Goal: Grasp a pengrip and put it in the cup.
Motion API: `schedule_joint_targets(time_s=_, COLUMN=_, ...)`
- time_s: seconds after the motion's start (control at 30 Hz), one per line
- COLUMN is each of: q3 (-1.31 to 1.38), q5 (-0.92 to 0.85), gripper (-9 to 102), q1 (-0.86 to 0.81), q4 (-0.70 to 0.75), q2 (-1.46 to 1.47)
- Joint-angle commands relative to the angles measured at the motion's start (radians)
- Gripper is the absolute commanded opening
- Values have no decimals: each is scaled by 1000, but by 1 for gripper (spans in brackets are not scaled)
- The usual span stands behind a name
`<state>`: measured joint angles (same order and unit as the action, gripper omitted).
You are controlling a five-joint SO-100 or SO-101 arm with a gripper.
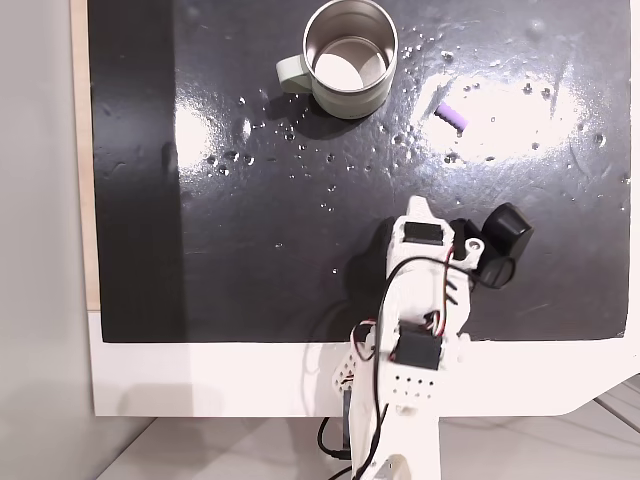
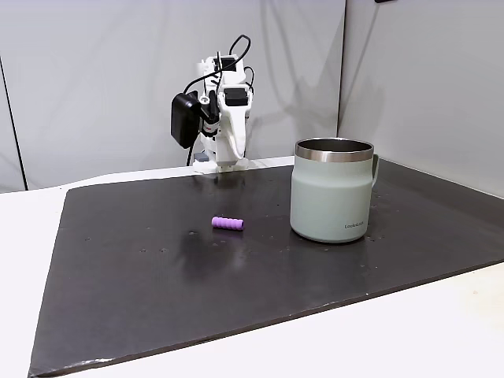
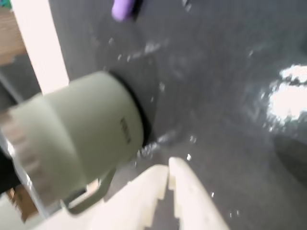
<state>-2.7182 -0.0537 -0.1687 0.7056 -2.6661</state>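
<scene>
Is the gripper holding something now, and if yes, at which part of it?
Nothing is held. In the wrist view the gripper has its white jaws together with nothing between them, and the small purple ribbed pengrip lies alone on the black mat.

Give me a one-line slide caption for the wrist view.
Closed white hand over dark mat, pale green steel-rimmed mug alongside, small purple pengrip beyond.

The round mug (image 2: 331,191) has a matt pale green-grey outer wall and a shiny bare steel rim and inside. At its 3 o'clock in a fixed view, the small purple ribbed tube (image 1: 452,116) looks soft and rubbery. The black mat (image 1: 300,200) is glossy, glaring and speckled with tiny bumps. The gripper (image 3: 169,167) is smooth matt white plastic with toothed inner edges.
</scene>
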Motion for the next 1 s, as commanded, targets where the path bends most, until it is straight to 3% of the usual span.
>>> schedule_joint_targets(time_s=0.0, q3=153, q5=2, gripper=0, q1=-60, q4=-77, q2=225)
schedule_joint_targets(time_s=0.33, q3=561, q5=23, gripper=0, q1=-192, q4=-94, q2=861)
schedule_joint_targets(time_s=0.77, q3=778, q5=21, gripper=6, q1=-183, q4=-83, q2=1115)
schedule_joint_targets(time_s=0.97, q3=928, q5=80, gripper=14, q1=-147, q4=54, q2=1150)
